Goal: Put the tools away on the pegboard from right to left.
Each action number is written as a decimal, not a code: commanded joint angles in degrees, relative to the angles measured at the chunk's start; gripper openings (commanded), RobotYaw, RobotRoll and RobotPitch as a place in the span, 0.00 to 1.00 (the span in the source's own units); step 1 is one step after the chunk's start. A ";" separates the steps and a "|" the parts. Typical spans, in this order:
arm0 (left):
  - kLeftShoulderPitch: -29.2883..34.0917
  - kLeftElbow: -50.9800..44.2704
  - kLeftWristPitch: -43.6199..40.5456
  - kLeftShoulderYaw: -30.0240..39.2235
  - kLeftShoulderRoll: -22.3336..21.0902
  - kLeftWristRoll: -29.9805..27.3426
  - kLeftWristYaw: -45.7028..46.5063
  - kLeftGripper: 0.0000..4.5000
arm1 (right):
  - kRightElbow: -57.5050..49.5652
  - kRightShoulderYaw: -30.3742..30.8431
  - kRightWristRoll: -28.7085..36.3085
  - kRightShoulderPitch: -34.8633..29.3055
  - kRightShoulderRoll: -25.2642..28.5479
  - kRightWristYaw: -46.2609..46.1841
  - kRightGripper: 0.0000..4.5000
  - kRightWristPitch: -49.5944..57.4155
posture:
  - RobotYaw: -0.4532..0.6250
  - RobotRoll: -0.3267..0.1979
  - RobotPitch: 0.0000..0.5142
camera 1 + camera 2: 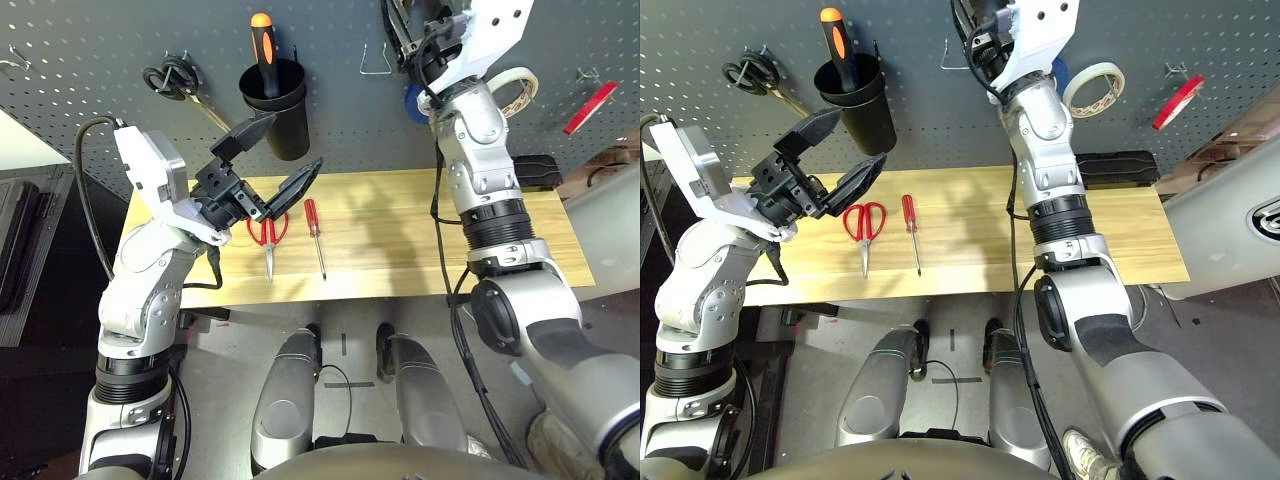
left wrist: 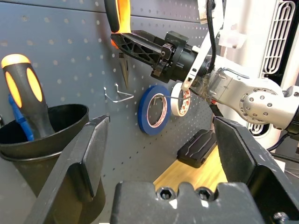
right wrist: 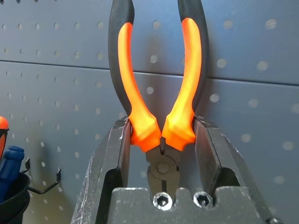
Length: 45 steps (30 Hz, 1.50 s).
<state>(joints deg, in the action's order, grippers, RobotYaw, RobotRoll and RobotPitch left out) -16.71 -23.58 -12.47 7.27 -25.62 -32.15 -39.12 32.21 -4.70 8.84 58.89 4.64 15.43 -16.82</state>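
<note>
Right tool [image 3: 161,140] clamps curved, glossy orange-and-black pliers [image 3: 156,79] handles.

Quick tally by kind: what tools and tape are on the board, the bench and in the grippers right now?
Tape rolls: 3 (red, white, blue)
Scissors: 2 (red-handled, black-handled)
Screwdrivers: 2 (red one on the bench, orange-and-black one in the cup)
Pliers: 1, in the right gripper
Blue-handled tool: 1, in the cup
Total: 9

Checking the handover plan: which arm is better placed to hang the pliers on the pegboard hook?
Right. Its gripper already clamps the pliers up against the pegboard, near the hook. The left gripper hangs open and empty above the table.
</note>
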 commanded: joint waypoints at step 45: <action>1.49 0.31 0.48 -0.61 -0.63 1.52 -0.25 1.00 | -18.32 6.87 -5.17 -24.98 5.59 6.98 0.99 -7.40 | 0.68 0.62 0.53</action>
<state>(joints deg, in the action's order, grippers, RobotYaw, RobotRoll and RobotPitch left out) -16.37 -23.54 -12.39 6.84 -25.92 -31.27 -39.12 16.67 1.34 3.27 35.94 9.54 20.94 -25.67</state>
